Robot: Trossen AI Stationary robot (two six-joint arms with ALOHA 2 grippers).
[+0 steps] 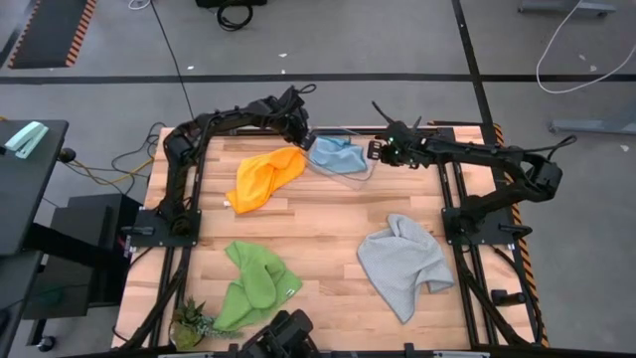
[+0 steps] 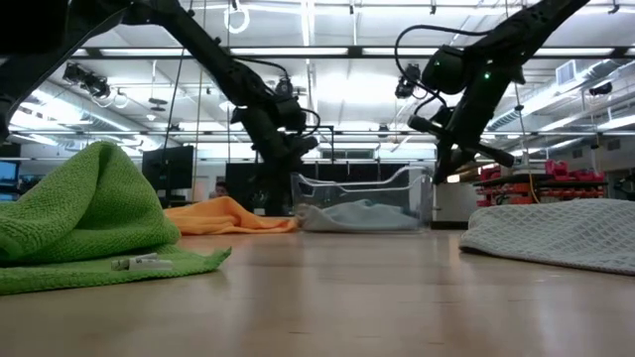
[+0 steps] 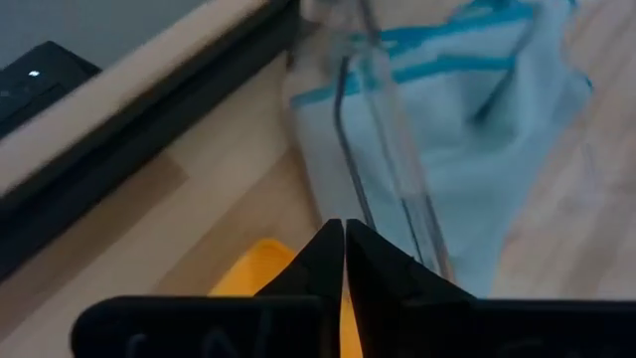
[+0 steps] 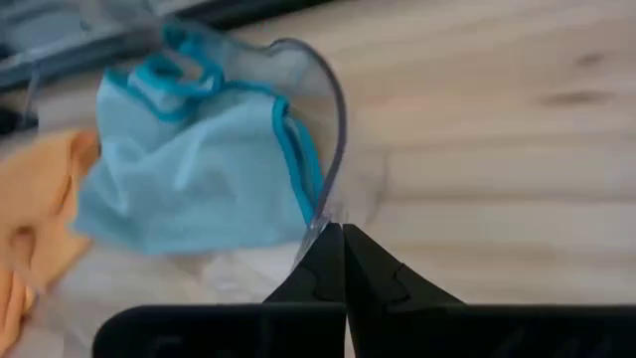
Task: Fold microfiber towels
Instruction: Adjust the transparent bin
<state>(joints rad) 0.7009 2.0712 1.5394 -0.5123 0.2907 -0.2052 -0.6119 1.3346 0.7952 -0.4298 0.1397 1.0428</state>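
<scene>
High view: four towels on wooden bench [image 1: 328, 214]. Yellow-orange towel [image 1: 263, 179] far left, crumpled; light blue towel [image 1: 335, 154] far centre, inside clear plastic bin [image 1: 360, 171]; bright green towel [image 1: 253, 283] near left, bunched; light grey towel [image 1: 402, 261] near right, rumpled. Left gripper [image 1: 304, 131] at bin's far-left corner, fingers [image 3: 328, 261] closed, tips at clear rim; grip on rim unclear. Right gripper [image 1: 376, 151] at bin's right edge, fingers [image 4: 353, 264] closed, tips at clear rim; grip on rim unclear
</scene>
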